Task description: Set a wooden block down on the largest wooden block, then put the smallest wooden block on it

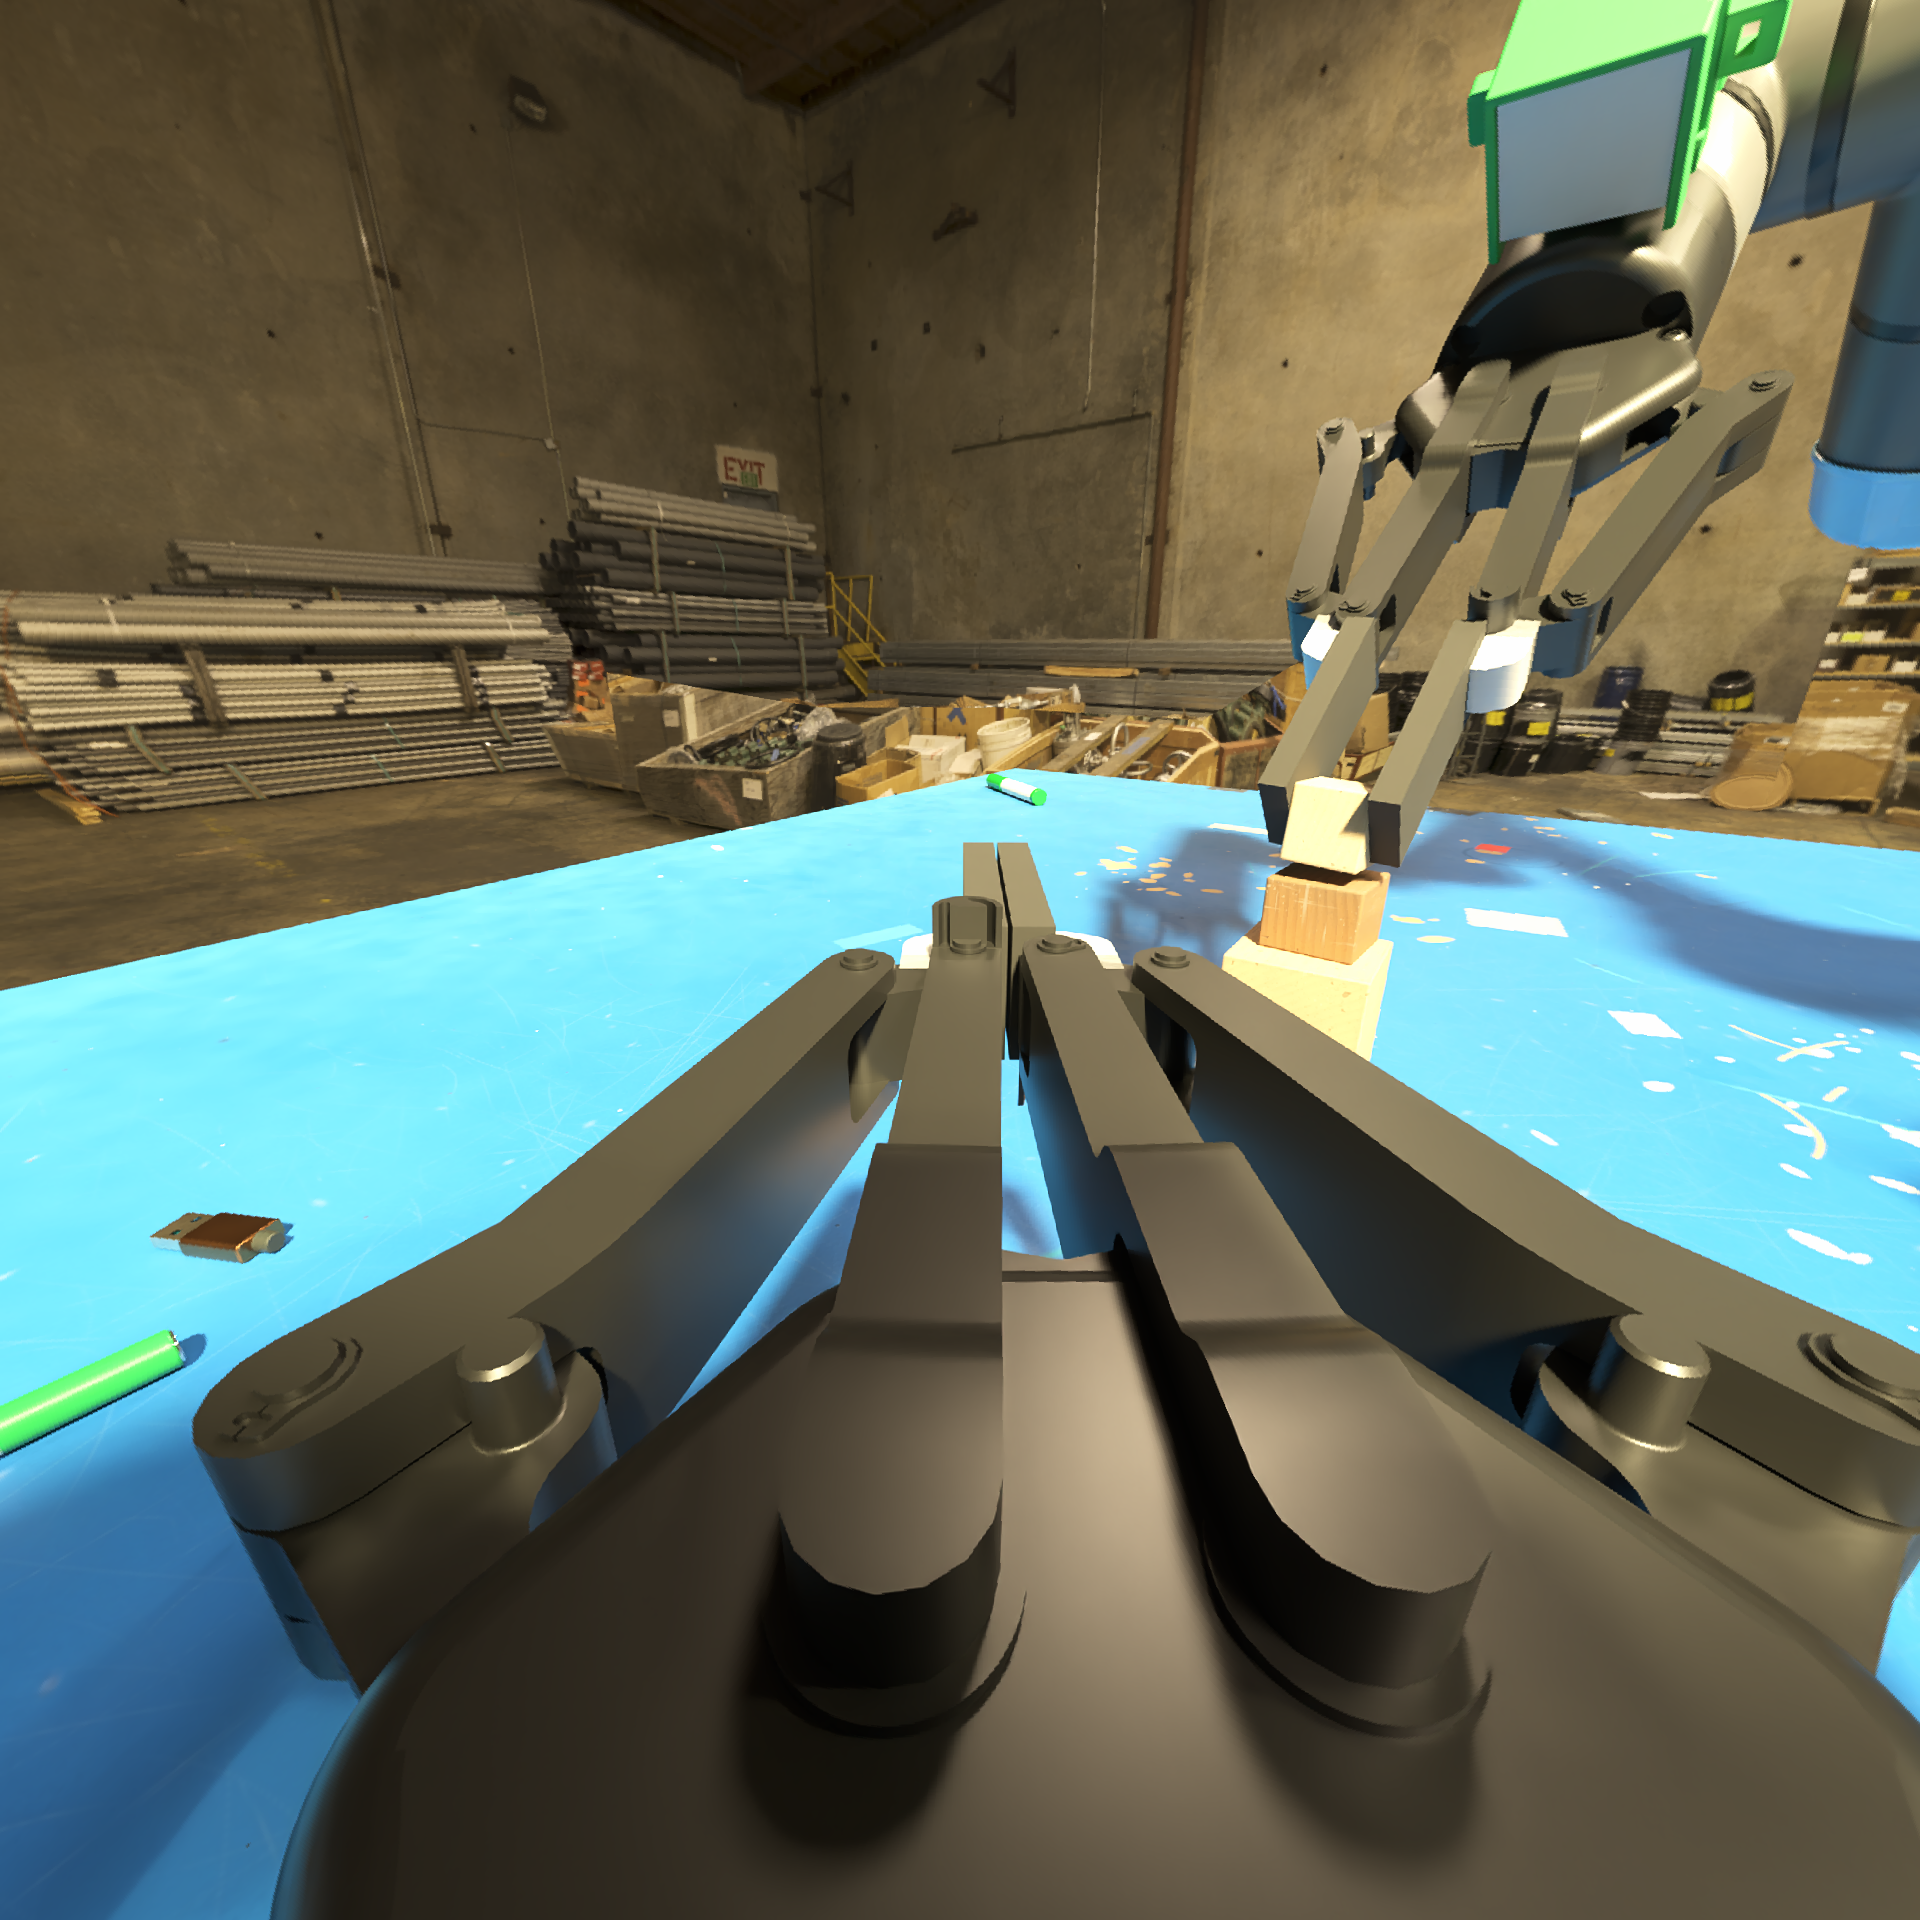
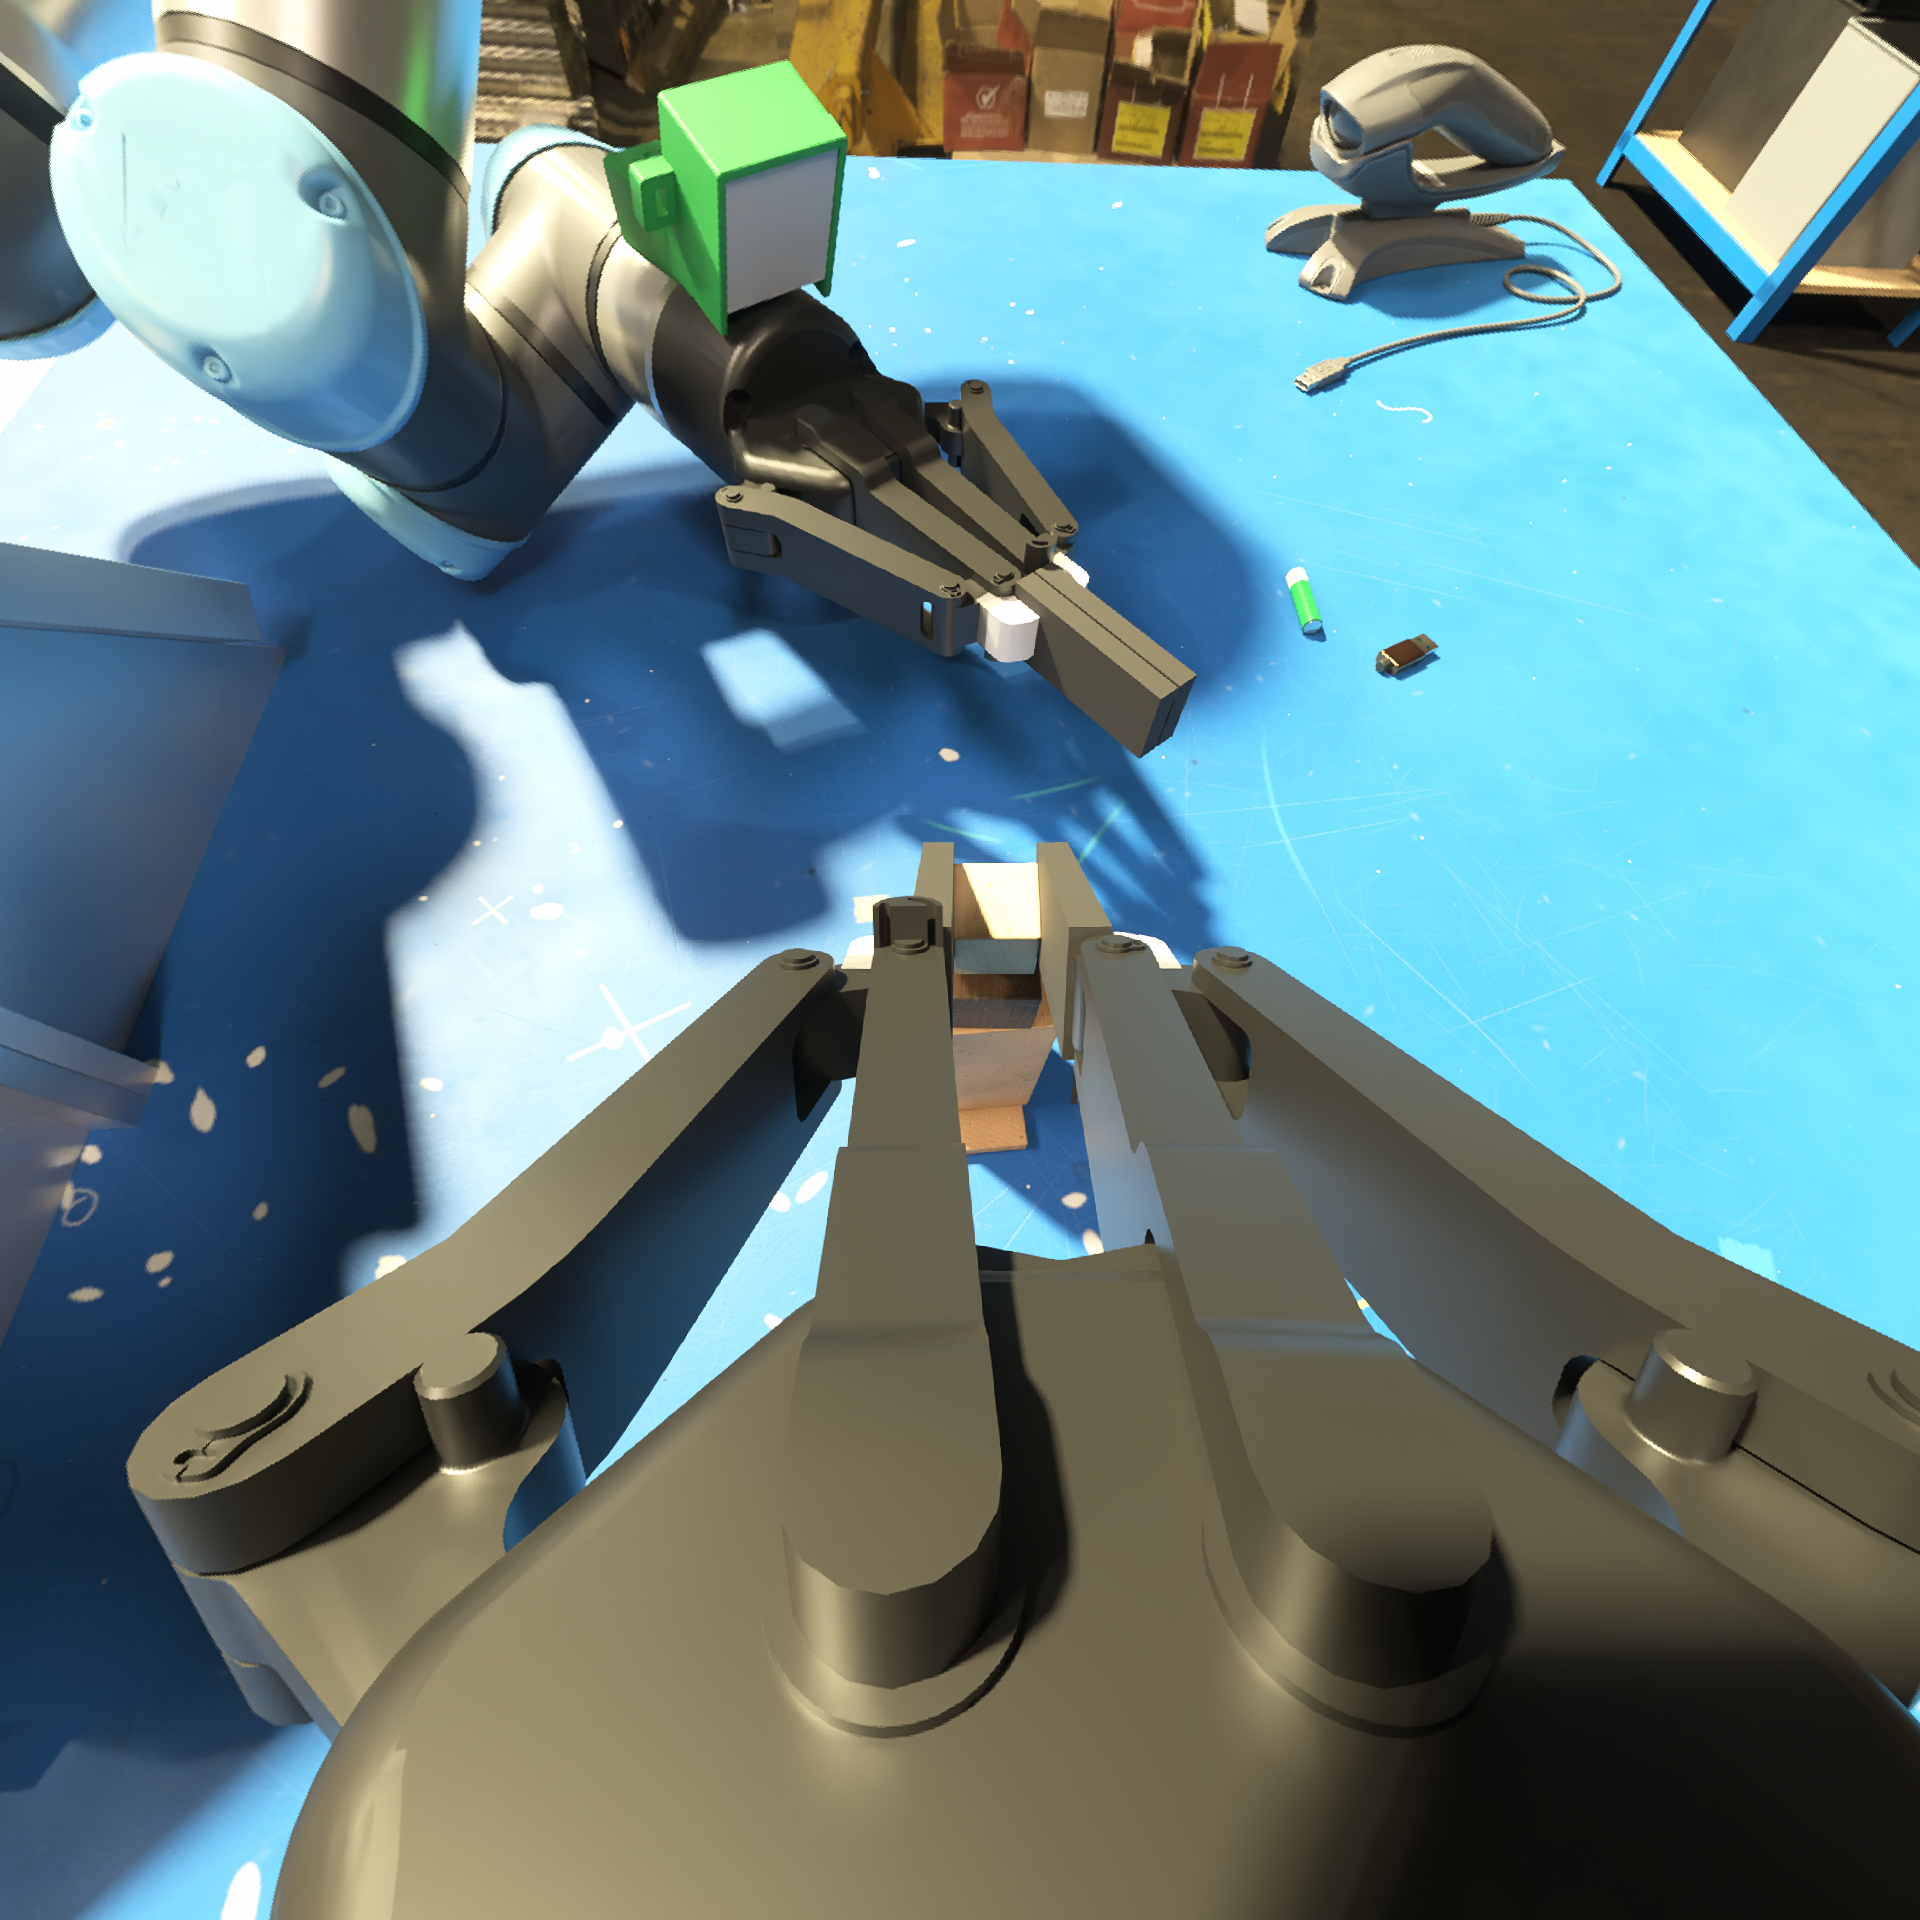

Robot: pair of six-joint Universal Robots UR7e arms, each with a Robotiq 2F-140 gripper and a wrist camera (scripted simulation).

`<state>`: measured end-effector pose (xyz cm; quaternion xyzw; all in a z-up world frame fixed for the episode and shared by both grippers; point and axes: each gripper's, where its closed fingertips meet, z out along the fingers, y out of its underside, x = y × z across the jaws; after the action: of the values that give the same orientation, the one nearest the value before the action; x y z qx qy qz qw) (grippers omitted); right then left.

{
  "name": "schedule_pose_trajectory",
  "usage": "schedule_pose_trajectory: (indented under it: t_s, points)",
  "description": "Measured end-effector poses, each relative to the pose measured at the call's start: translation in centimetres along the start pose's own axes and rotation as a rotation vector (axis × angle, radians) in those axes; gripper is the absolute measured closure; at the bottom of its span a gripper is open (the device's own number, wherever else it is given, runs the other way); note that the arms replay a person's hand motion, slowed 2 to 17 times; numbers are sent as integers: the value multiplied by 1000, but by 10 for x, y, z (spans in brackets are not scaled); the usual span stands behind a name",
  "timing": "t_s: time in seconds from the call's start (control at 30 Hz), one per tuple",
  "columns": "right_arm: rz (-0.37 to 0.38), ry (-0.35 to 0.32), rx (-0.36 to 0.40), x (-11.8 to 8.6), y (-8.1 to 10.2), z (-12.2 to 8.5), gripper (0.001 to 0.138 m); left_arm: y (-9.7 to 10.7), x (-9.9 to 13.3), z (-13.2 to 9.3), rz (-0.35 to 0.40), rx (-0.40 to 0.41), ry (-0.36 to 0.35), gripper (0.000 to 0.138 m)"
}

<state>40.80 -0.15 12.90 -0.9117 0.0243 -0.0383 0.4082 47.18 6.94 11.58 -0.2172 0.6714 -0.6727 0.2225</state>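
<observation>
Smallest block (image 1: 1327, 824) gripped by right fingers (image 1: 1333, 831) above stack; left fingers (image 1: 1000, 875) closed, empty.

A warehouse: bare concrete walls (image 1: 623, 260), stacked metal pipes (image 1: 312, 675) at middle left, scrap-filled bins and cardboard boxes (image 1: 935, 743) behind the paint-flecked blue worktable (image 1: 416, 1091).

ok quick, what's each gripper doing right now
left gripper: closed, empty
right gripper: closed on the smallest wooden block, over the stack
</observation>
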Motion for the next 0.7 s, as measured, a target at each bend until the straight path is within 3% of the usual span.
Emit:
schedule_pose_trajectory:
  t_s: [0.7]
  points:
    - [-11,-5,6,-1,0,0,118,0,0,0,-1,1,1,138]
